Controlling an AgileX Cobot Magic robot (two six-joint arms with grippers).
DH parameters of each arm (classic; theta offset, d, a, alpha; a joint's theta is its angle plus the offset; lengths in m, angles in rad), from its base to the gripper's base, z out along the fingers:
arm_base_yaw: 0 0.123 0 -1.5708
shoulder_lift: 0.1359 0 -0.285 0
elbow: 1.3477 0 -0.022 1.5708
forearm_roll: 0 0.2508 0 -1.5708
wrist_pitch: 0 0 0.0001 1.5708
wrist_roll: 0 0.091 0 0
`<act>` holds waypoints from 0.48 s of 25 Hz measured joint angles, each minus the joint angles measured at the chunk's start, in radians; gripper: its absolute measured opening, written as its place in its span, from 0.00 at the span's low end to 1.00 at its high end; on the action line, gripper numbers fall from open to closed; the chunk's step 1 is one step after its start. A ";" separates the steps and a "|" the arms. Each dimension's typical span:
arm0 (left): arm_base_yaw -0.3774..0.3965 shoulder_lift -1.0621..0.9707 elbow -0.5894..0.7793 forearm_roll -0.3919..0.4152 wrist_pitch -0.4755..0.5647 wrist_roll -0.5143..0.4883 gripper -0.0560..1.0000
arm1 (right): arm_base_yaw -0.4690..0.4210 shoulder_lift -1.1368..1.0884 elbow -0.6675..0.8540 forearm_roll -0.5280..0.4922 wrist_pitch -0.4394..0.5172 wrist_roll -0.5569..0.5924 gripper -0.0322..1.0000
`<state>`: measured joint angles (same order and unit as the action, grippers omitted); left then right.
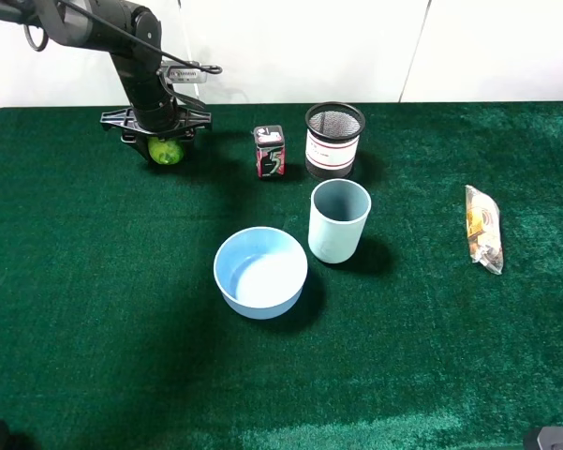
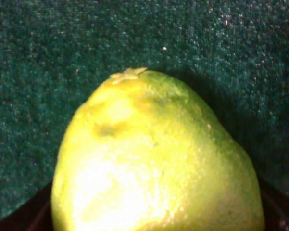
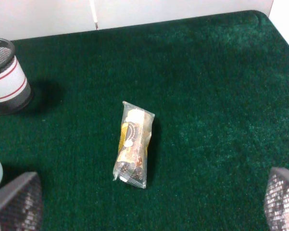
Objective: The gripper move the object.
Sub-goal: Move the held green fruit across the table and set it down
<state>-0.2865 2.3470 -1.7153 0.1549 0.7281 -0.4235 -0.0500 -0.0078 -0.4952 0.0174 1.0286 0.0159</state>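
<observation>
The left gripper [image 1: 165, 142] sits at the far left of the green cloth table [image 1: 94, 309], near its back edge, with its fingers drawn in against either side of the lime-green fruit [image 1: 166, 151], clamped on it. From the high camera I cannot tell whether the fruit rests on the cloth or hangs just above it. In the left wrist view the fruit fills most of the frame and looks egg-shaped rather than truly round. Its long axis runs away from the camera, and its narrower end, tipped with a small pale stem nub [image 2: 129, 73], points outward toward the cloth beyond. The broader end is nearest the wrist. To the right of the fruit, well apart from it, stand a red-black small box [image 1: 270, 151] and a black mesh pen cup [image 1: 334, 141]. A grey-blue cup [image 1: 339, 221] stands in front of the pen cup, with a blue bowl [image 1: 260, 272] just beside it. A clear snack packet [image 1: 482, 230] lies alone at the right. The right gripper [image 3: 149, 207] is held high and well back from that packet, its fingers [image 3: 14, 202] spread wide apart and holding nothing.
</observation>
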 joint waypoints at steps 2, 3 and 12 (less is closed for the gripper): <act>0.000 -0.001 0.000 0.000 0.002 0.000 0.68 | 0.000 0.000 0.000 0.000 0.000 0.000 0.70; 0.000 -0.002 0.000 0.000 0.004 0.000 0.68 | 0.000 0.000 0.000 0.000 0.000 0.000 0.70; 0.000 -0.043 -0.034 0.006 0.112 0.001 0.68 | 0.000 0.000 0.000 0.000 0.000 0.000 0.70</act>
<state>-0.2865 2.3036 -1.7489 0.1610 0.8403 -0.4226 -0.0500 -0.0078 -0.4952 0.0174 1.0286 0.0159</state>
